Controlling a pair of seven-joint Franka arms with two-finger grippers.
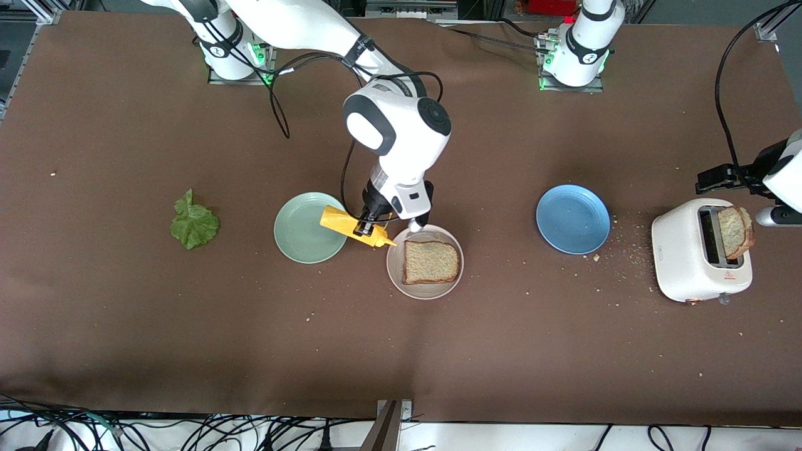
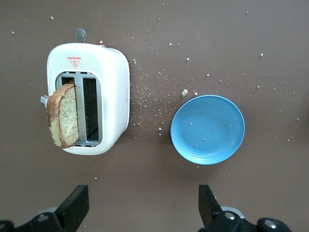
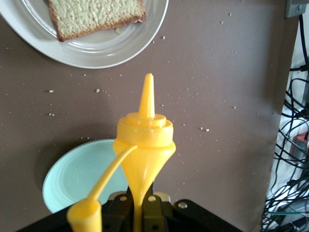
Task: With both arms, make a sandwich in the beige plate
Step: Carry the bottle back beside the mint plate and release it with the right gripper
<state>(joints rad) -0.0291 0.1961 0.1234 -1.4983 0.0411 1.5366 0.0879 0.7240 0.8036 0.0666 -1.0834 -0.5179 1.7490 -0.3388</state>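
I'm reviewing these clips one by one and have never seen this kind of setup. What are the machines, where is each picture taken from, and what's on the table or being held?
Two white robot arms stand at a brown table, each ending in a two-finger pincer. The wide picture looks down from across the table; the other two come from cameras on the wrists.

The right pincer is shut on a yellow squeeze bottle, tilted with its nozzle toward the beige plate, which holds one bread slice. A mint-green plate lies beside it, and a lettuce leaf toward the right arm's end.

The left pincer hangs open over the table near the white toaster, where a second bread slice sticks up. A blue plate lies beside the toaster among crumbs.
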